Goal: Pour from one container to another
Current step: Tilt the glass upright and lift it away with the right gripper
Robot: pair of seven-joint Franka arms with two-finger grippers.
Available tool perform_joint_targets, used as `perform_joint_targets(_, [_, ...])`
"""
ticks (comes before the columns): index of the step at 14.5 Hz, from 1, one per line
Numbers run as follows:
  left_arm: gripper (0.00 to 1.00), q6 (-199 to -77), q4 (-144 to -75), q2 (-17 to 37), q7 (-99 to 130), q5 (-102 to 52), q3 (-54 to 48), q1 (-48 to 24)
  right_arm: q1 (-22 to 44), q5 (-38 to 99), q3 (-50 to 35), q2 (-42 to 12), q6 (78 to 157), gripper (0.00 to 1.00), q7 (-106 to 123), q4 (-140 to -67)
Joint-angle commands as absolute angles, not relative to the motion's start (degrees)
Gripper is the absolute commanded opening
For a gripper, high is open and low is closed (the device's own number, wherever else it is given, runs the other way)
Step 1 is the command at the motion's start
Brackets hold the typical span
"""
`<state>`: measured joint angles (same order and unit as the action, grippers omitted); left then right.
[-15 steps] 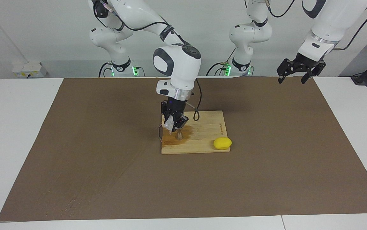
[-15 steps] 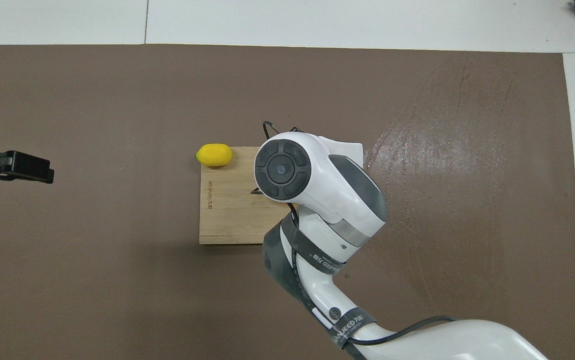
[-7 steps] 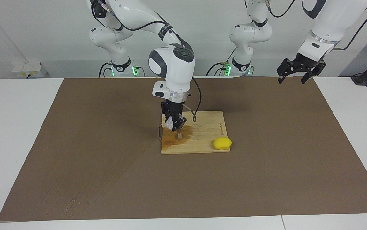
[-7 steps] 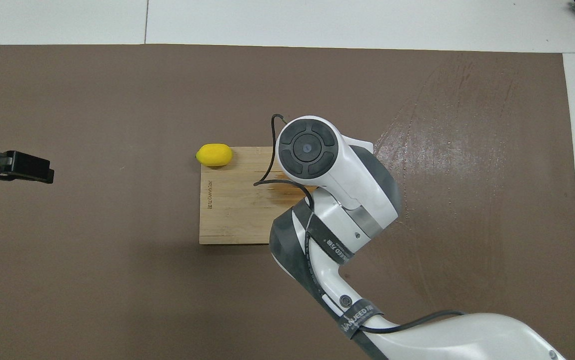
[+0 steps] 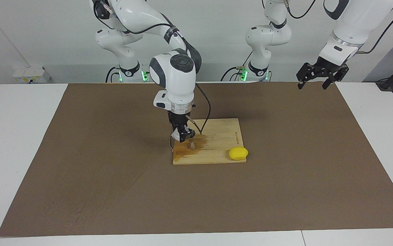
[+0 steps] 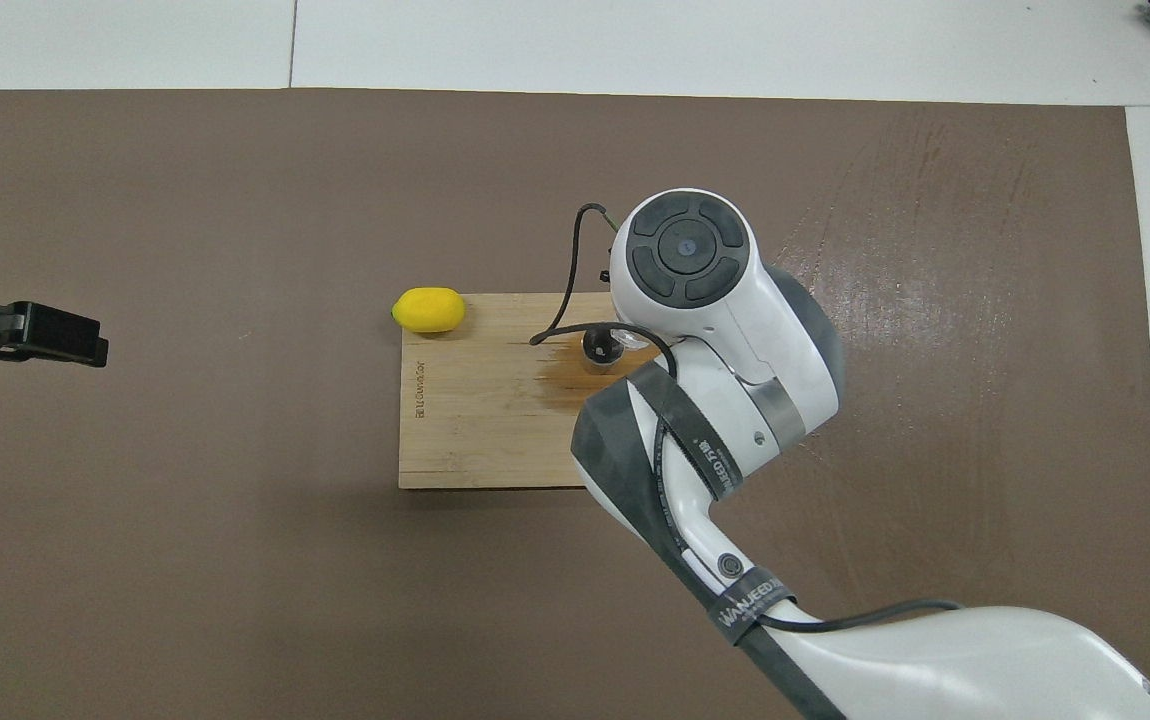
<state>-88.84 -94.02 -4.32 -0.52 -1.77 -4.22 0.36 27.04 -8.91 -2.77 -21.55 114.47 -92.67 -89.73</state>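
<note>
The right arm's wrist has been swung toward the right arm's end of the counter over the last second, and the right hand [image 5: 182, 134] has been turned with it. The hand is clamped on the glass cup [image 5: 176, 136], which is held tilted just above the wooden board [image 5: 222, 136], beside and slightly above the jigger [image 5: 191, 145]. The jigger stands on the board directly under the hand's tip, in a brown wet stain [image 5: 186, 149]. By this reading, the pour is probably finished or nearly so, and some liquid seems to have been spilled on the board rather than caught.

In the overhead view the jigger [image 6: 599, 349] is now uncovered, with a dark mouth seen from above and the stain [image 6: 560, 375] beside it; the right hand is hidden there under the wrist. Only the facing view shows the grip and the cup's tilt.

A lemon [image 5: 238, 153] lies at the board's corner, well away from the right hand. The left hand [image 5: 321, 77] waits, fingers apart and empty, over the left arm's end of the counter.
</note>
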Motion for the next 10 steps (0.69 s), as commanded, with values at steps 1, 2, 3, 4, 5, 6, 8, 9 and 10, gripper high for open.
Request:
perform_joint_targets(1, [1.00, -88.0, -94.7, -5.5, -0.9, -2.5, -4.4, 1.0, 26.6, -6.5, -3.3, -21.2, 114.3, 0.00, -91.0, -89.2])
perform_joint_targets(2, [1.00, -88.0, -94.7, -5.5, -0.9, -2.5, -4.4, 1.0, 26.6, -6.3, -3.3, -21.2, 114.3, 0.00, -90.9, -89.1])
perform_joint_targets(3, [1.00, -88.0, -94.7, -5.5, -0.9, -2.5, -4.4, 1.0, 26.5, -5.8, -3.3, -21.2, 114.3, 0.00, -90.8, -88.6])
perform_joint_targets(4, [1.00, -88.0, -94.7, -5.5, -0.9, -2.5, -4.4, 1.0, 26.5, -4.9, -3.3, -21.2, 114.3, 0.00, -90.8, -88.4])
perform_joint_targets(5, [1.00, -88.0, -94.7, -5.5, -0.9, -2.5, -4.4, 1.0, 26.1, -4.1, -3.3, -21.2, 114.5, 0.00, -90.8, -88.4])
perform_joint_targets(6, [1.00, -88.0, -94.7, -5.5, -0.9, -2.5, -4.4, 1.0, 25.4, -3.1, -3.3, -21.3, 114.6, 0.00, -90.8, -88.4])
perform_joint_targets(8, [1.00, -88.0, -94.7, -5.5, -0.9, -2.5, -4.4, 1.0, 23.8, 0.1, -3.3, -21.4, 114.6, 0.00, -90.7, -88.4])
perform_joint_targets(9, [1.00, -88.0, -94.7, -5.5, -0.9, -2.5, -4.4, 1.0, 22.7, 1.4, -3.3, -21.4, 114.6, 0.00, -90.7, -88.6])
perform_joint_targets(10, [1.00, -88.0, -94.7, -5.5, -0.9, -2.5, -4.4, 1.0, 21.6, 2.8, -3.3, -21.4, 114.6, 0.00, -90.4, -89.1])
